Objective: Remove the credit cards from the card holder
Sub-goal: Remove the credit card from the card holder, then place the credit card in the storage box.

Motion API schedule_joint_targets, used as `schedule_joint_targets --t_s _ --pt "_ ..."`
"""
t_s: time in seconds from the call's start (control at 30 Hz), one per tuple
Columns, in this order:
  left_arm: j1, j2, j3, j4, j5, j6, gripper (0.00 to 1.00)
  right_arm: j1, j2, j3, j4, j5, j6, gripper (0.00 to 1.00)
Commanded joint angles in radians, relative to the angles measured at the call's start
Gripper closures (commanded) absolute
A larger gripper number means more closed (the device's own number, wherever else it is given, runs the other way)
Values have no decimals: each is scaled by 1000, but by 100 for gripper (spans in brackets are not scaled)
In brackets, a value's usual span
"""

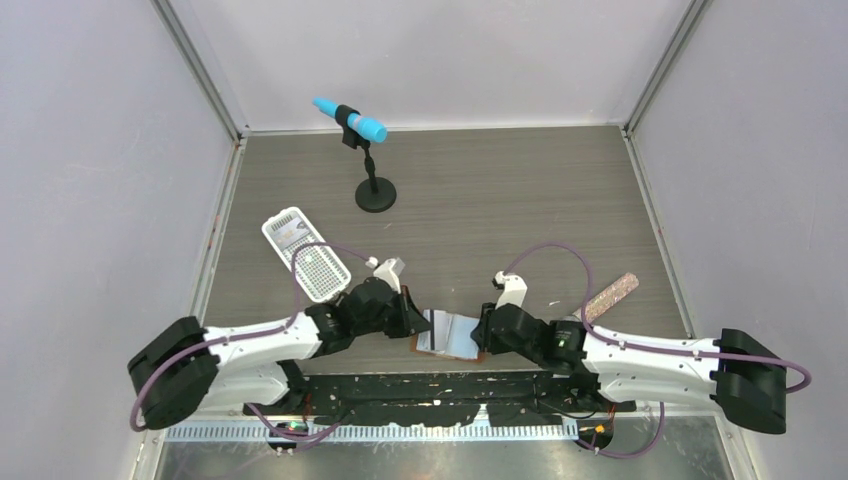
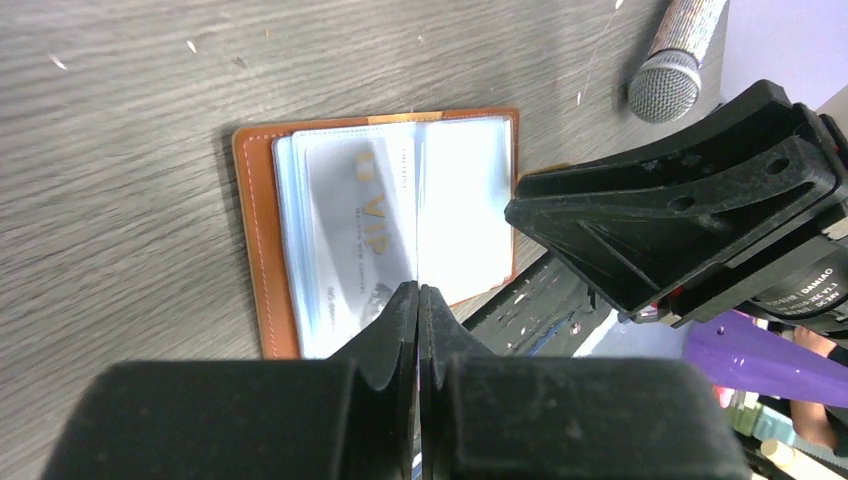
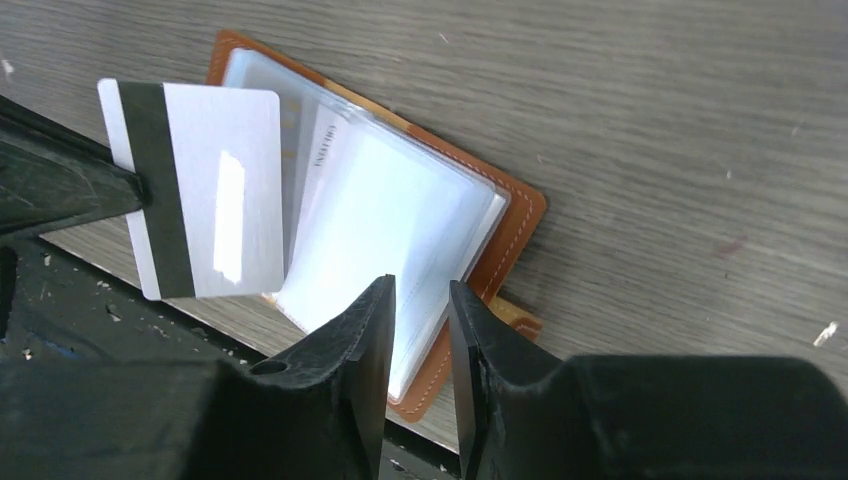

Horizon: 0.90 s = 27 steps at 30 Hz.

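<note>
One card holder (image 3: 400, 210) is seen lying open and flat on the table (image 1: 500, 200), close to the table's near edge and between the two grippers. Its tan leather cover faces down and its clear pale sleeves face up.

Two credit cards can be counted. One credit card (image 3: 240, 200), silver-white with a black stripe along one long side, is pinched at the striped edge by the left gripper (image 2: 418, 300), whose fingers are pressed together on it. This card is held above the holder's left half, with its whole outline showing in the right wrist view and only its thin edge showing in the left wrist view. The second card (image 2: 355, 230), grey with gold "VIP" lettering, is seen inside a sleeve on the holder's left half. Whether more cards lie in the other sleeves cannot be told.

The fingers of the right gripper (image 3: 420, 290) are set a little apart, pointed down at the right side of the holder. Whether the holder is pressed by them cannot be told.

One white perforated tray is found far left of the holder. Two microphones are counted: a blue one (image 1: 350, 120) mounted on a round-based stand at the far side, and a glittery one (image 1: 612, 295) laid on the table to the right.
</note>
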Motion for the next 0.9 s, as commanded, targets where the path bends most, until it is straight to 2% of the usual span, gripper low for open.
schedule_joint_targets --t_s 0.0,0.3,0.5,0.67,0.73,0.87 --pt "5 -124 78 -231 -121 104 100 -5 -30 94 10 31 -176 65" --pt "6 -268 126 -372 -139 133 100 -5 -94 127 134 -6 -465 62" --pt "7 -355 160 -401 -86 151 100 -4 -142 95 322 -101 -668 55" --pt "6 -396 228 -533 -93 31 100 40 -201 49 488 -245 -912 48" --pt "6 -417 222 -521 -89 -32 100 70 -217 13 553 -241 -1097 46" --pt "6 -459 178 -508 -124 -185 100 113 -220 -7 593 -240 -1258 43"
